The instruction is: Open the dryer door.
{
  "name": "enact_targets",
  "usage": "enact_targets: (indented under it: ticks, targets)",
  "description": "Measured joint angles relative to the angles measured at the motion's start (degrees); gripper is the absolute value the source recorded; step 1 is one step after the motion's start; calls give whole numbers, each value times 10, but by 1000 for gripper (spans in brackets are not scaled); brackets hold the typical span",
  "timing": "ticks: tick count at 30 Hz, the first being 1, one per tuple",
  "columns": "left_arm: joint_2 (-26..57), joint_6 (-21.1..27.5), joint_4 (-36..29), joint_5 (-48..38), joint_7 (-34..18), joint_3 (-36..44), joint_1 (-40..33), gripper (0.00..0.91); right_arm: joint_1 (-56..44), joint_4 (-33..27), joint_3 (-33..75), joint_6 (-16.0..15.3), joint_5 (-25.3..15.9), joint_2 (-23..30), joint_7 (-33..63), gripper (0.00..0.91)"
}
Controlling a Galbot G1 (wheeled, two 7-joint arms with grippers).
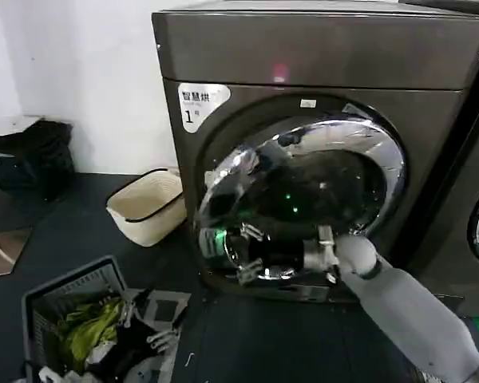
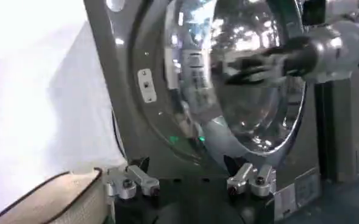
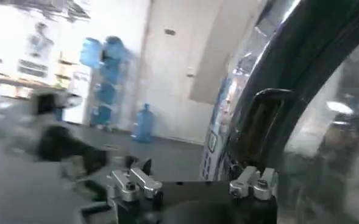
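The dryer [image 1: 319,56] is a dark metallic front-loader with a "1" sticker and a red light. The dryer door [image 1: 303,191], a chrome ring around dark glass, stands ajar, with its left edge swung out from the front. My right gripper [image 1: 243,254] reaches across the glass to that free edge, low down. In the right wrist view it [image 3: 191,178] is open, with the door's edge [image 3: 270,115] beside one finger. The left gripper [image 1: 148,323] hangs low in front of the machine. It [image 2: 188,176] is open and empty, facing the door [image 2: 252,79] from below.
A white laundry basket [image 1: 148,206] sits on the floor left of the dryer. A dark crate [image 1: 44,299] with green cloth is near my left arm. A second machine [image 1: 475,199] stands on the right. Black bags [image 1: 24,152] lie at the far left.
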Motion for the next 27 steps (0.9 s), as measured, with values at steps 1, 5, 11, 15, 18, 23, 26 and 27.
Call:
enact_targets:
  ticks: [1, 5, 11, 15, 18, 23, 26, 27]
  targets:
    - [6, 0, 3, -7, 0, -2, -3, 907, -4, 3, 4, 1, 4, -4, -9, 907]
    - [28, -1, 16, -38, 5, -14, -19, 907, -20, 15, 25, 5, 22, -25, -40, 907]
    - [52, -12, 33, -82, 36, -39, -41, 907, -47, 31, 63, 5, 36, -55, -96, 907]
    - [69, -34, 51, -105, 60, -55, -61, 907, -72, 48, 92, 2, 42, -77, -126, 907]
    - [81, -38, 69, -121, 77, -55, -81, 907, -91, 60, 114, -2, 44, -91, -150, 907]
    - [102, -40, 108, -142, 93, -39, -130, 907, -132, 83, 153, -8, 39, -112, -177, 907]
    - [114, -40, 136, -149, 98, -24, -168, 907, -162, 102, 179, -10, 39, -123, -186, 907]
    - [117, -40, 146, -150, 98, -18, -180, 907, -175, 110, 190, -11, 39, -127, -190, 907]
